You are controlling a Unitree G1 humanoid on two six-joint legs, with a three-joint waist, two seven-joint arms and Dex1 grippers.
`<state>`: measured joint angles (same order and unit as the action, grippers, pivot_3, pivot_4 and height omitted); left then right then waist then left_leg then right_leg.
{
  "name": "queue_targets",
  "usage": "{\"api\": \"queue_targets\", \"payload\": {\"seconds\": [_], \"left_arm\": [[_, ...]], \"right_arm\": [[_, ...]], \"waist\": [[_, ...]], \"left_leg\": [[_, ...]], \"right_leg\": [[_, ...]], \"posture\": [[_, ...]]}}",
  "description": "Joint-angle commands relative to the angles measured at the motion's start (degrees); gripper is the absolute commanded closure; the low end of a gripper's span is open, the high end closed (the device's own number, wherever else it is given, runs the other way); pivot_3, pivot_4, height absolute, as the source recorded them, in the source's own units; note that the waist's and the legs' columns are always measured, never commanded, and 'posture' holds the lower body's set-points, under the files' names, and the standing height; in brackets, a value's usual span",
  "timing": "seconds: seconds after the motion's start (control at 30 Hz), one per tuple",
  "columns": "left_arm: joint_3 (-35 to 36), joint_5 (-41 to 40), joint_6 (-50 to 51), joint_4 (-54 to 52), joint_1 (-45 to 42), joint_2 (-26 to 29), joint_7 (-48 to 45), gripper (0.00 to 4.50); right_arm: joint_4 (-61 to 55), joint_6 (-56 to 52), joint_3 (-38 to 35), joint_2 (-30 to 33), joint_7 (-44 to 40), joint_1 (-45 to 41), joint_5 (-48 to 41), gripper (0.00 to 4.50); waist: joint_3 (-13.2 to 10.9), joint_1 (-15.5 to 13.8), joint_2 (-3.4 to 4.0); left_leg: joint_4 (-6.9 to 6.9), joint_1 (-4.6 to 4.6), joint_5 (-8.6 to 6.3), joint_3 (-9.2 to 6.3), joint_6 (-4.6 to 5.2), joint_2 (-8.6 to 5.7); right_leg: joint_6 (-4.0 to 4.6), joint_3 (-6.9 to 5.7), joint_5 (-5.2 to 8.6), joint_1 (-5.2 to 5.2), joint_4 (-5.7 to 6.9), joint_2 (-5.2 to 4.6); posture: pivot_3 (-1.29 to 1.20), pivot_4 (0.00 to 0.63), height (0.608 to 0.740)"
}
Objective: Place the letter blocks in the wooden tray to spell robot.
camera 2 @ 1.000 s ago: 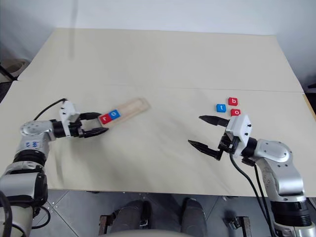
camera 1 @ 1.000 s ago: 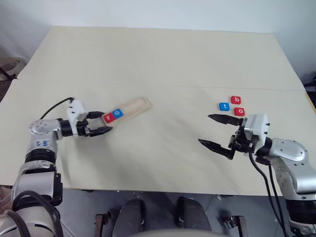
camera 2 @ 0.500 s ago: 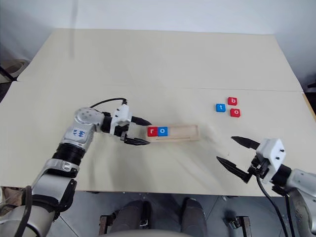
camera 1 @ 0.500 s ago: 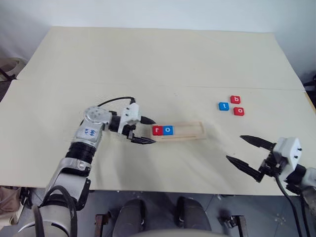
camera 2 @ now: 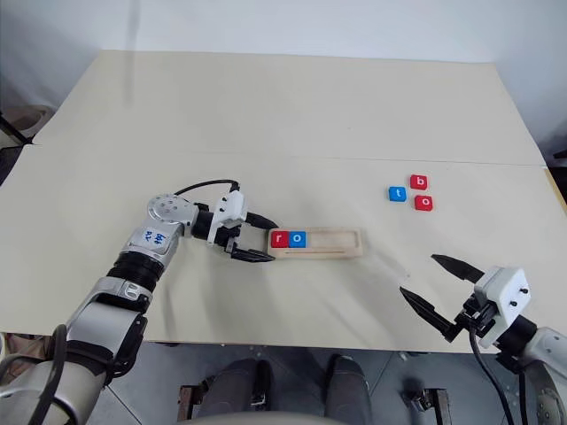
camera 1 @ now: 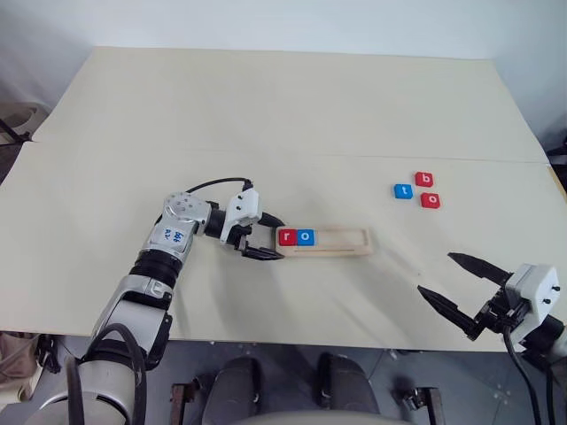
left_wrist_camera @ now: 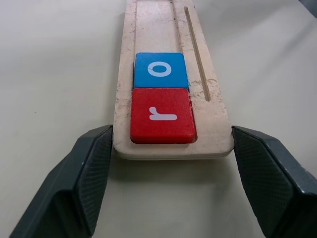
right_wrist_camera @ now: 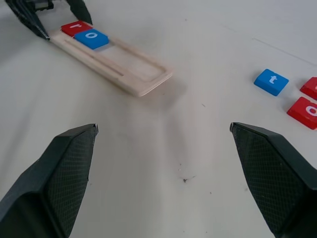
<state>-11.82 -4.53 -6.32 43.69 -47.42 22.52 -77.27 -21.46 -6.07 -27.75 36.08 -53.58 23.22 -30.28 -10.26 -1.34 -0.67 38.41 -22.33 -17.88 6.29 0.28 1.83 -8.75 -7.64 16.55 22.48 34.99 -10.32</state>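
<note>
The left gripper [camera 1: 263,237] straddles the left end of the wooden tray [camera 1: 341,241], its textured black fingers [left_wrist_camera: 91,168] pressed against or just beside the tray's long edges; whether they clamp it cannot be told. The pale, round-cornered tray lies lengthwise left to right near the table's [camera 1: 266,106] middle, with flat square red r [camera 1: 286,236] and blue o [camera 1: 305,236] tiles at that end. The right gripper [camera 1: 455,285] hangs wide open and empty near the front edge, well apart from the loose t [camera 1: 403,190], b [camera 1: 424,179] and o [camera 1: 431,200] tiles.

Pale beige table [camera 1: 266,106] (seam across middle), white wall [camera 1: 266,22] behind, grey floor [camera 1: 292,354].
</note>
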Motion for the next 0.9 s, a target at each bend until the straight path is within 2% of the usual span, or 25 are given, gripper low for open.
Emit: {"api": "queue_targets", "payload": {"seconds": [0.03,0.2,0.37,0.6,0.73,0.83,0.9], "left_arm": [[1.2,-0.96,-1.9,0.82,-2.15,-0.59,-0.88,0.02],[5.95,-4.77,-3.57,0.38,-2.17,0.39,-0.78,0.02],[13.97,-11.8,-2.67,-5.19,1.52,5.58,-2.17,0.02],[21.92,-15.44,0.85,-16.26,18.75,15.35,0.89,0.02],[25.02,-17.75,3.81,-25.6,28.48,15.58,5.03,0.02],[26.37,-19.5,6.19,-33.54,34.82,14.06,9.39,0.02],[26.82,-20.57,8.36,-38.25,37.63,12.99,12.44,0.02]], "right_arm": [[-2.89,0.55,-0.72,-0.94,1.89,0.74,-0.13,0.0],[-3.19,1.32,-1.59,-3.9,5.66,1.92,0.17,0.0],[0.07,6.64,-2.29,-8.01,8.07,3.35,2.86,0.0],[8.04,11.56,-3.47,-9.16,9.34,0.83,3.72,0.0],[10.37,10.3,-2.89,-8.11,9.68,-2.44,3.01,0.0],[10.33,7.16,-0.96,-6.78,12.06,-8.7,3.55,0.0],[9.78,-1.07,1.09,-3.67,16.2,-14.01,5.16,0.0]], "waist": [[0.0,0.0,0.0],[0.0,-0.01,0.0],[0.0,0.36,0.01],[0.05,1.79,0.09],[0.05,1.35,0.08],[0.05,1.43,0.09],[0.06,1.52,0.11]], "left_leg": [[0.0,0.0,0.0,-0.01,0.0,0.0],[0.07,-0.03,-0.03,-0.03,0.04,0.0],[0.04,-0.03,-0.02,-0.04,0.04,0.01],[-0.19,0.16,-0.02,-0.02,0.02,0.02],[-0.14,0.14,-0.02,-0.15,0.04,0.02],[-0.12,0.15,-0.02,-0.47,0.04,0.02],[-0.12,0.16,-0.03,-0.48,0.04,0.02]], "right_leg": [[0.0,0.0,0.0,0.0,0.0,0.0],[0.0,-0.01,0.0,-0.01,0.01,-0.01],[0.0,-0.01,0.0,0.0,0.01,0.0],[0.01,0.09,0.01,-0.02,0.03,0.0],[0.01,0.1,0.01,-0.03,0.06,-0.02],[0.01,0.11,0.0,-0.04,0.09,-0.06],[0.01,0.14,0.0,-0.03,0.09,-0.07]], "posture": [[0.0,0.15,0.74],[0.0,0.15,0.74],[0.0,0.15,0.74],[0.0,0.15,0.74],[0.0,0.15,0.74],[0.0,0.15,0.74],[0.0,0.15,0.74]]}}
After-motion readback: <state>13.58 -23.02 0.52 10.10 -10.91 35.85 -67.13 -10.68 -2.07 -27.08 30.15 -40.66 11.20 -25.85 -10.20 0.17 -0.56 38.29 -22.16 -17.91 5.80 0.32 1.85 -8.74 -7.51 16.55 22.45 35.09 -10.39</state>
